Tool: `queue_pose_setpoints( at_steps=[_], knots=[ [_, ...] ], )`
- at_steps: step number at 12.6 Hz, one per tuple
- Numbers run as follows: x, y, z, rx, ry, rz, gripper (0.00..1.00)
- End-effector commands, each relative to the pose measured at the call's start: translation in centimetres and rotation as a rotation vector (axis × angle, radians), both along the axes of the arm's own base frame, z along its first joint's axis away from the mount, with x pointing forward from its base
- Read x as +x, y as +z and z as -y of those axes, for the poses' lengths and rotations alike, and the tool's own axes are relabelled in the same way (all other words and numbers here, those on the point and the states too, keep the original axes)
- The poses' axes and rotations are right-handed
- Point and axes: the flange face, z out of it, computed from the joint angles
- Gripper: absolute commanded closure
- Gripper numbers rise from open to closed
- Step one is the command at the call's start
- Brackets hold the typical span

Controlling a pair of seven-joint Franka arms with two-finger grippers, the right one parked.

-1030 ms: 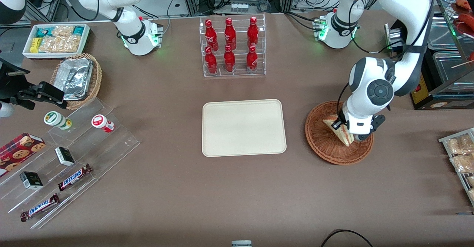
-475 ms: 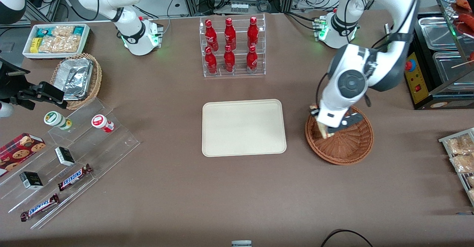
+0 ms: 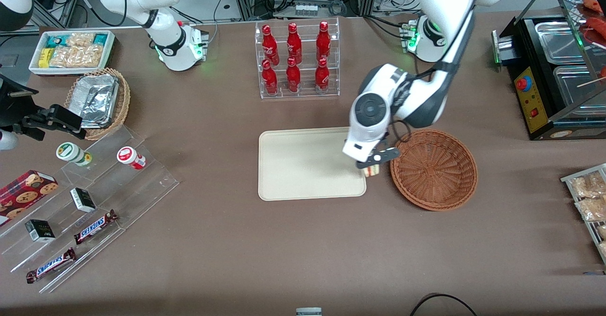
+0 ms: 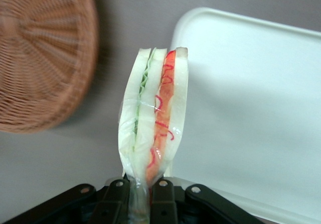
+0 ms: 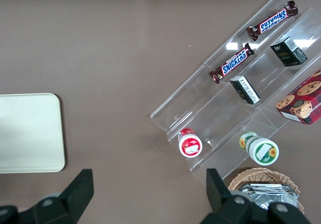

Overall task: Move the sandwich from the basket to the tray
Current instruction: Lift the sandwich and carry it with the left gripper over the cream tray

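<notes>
My left gripper [image 3: 374, 164] hangs above the gap between the tray and the basket, shut on the sandwich. The sandwich [image 4: 153, 113] is a wrapped wedge of pale bread with green and red filling, pinched at its narrow end between the black fingers [image 4: 116, 199]. In the front view only a small tip of the sandwich [image 3: 373, 171] shows under the wrist. The cream rectangular tray [image 3: 303, 164] lies in the table's middle; its rounded corner [image 4: 200, 23] shows beside the sandwich. The reddish-brown woven basket [image 3: 433, 169] stands beside the tray toward the working arm's end, with nothing in it.
A clear rack of red bottles [image 3: 296, 60] stands farther from the front camera than the tray. Clear stepped shelves with snack bars and cups [image 3: 85, 197], a tan basket of foil containers [image 3: 97, 99] and a white bin of snacks [image 3: 71, 50] lie toward the parked arm's end.
The left gripper has lifted the sandwich out of the basket and carried it sideways to the tray's edge. The basket now holds nothing.
</notes>
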Motion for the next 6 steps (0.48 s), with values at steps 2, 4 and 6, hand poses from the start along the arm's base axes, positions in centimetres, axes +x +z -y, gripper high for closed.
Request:
queue_pose_setpoints(
  at_steps=[2,4,6],
  knots=[
    [-0.1,-1.1,6.7,-0.048,0.033,-0.009,0.92],
    [-0.9,-1.7,9.2,-0.051,0.043,-0.001,0.92],
    [-1.6,-3.1,11.6,-0.048,0.041,0.005,0.92]
  ],
)
